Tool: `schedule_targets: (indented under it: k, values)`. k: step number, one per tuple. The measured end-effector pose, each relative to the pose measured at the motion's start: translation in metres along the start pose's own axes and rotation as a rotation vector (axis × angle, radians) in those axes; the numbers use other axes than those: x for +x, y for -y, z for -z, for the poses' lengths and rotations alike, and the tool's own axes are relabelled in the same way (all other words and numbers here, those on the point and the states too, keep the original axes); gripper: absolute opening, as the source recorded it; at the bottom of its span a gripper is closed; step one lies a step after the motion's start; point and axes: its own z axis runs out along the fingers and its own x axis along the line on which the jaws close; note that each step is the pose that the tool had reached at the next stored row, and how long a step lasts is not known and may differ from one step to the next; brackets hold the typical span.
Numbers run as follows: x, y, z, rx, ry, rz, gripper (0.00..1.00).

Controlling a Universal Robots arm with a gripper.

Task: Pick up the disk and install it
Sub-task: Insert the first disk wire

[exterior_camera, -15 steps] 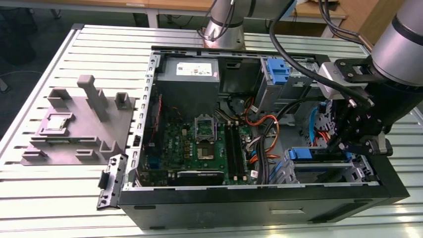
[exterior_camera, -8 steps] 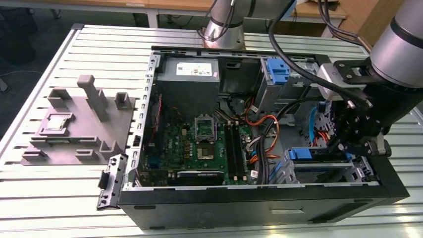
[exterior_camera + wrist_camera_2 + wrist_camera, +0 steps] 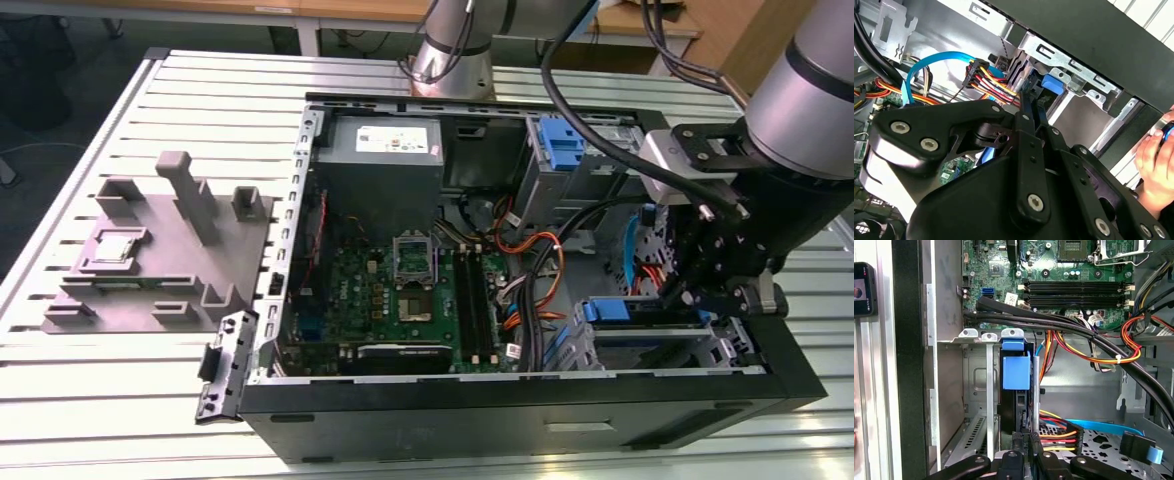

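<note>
One gripper (image 3: 697,290) at drive cage (image 3: 979,390), disk (image 3: 1016,372) slotted, cables (image 3: 1064,330) crossing

**Silver arm, black gripper**

The arm (image 3: 814,95) is built of silver-grey tubular segments joined by a dark grey joint. Black cables (image 3: 607,125) are looped along it. The gripper (image 3: 1026,92) is formed of matte black linkage bars, pinned with silver screws (image 3: 1035,202) in the second wrist view.
</note>
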Motion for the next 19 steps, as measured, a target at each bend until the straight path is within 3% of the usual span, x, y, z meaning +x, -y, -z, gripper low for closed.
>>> schedule_targets:
  k: [3, 4, 9, 12, 16, 19]
  values:
    - [0.0, 0.0, 0.0001, -0.0001, 0.0004, 0.0, 0.18]
    - [0.0, 0.0001, 0.0011, 0.0, 0.0002, 0.0, 0.24]
    - [0.0002, 0.0011, 0.0134, -0.0053, -0.0002, 0.0, 0.24]
    - [0.0003, 0.0013, 0.0148, -0.0085, 0.0, -0.001, 0.24]
    - [0.0002, 0.0014, 0.0149, -0.0087, -0.0002, -0.001, 0.1]
    - [0.0002, 0.0014, 0.0149, -0.0088, -0.0002, -0.001, 0.1]
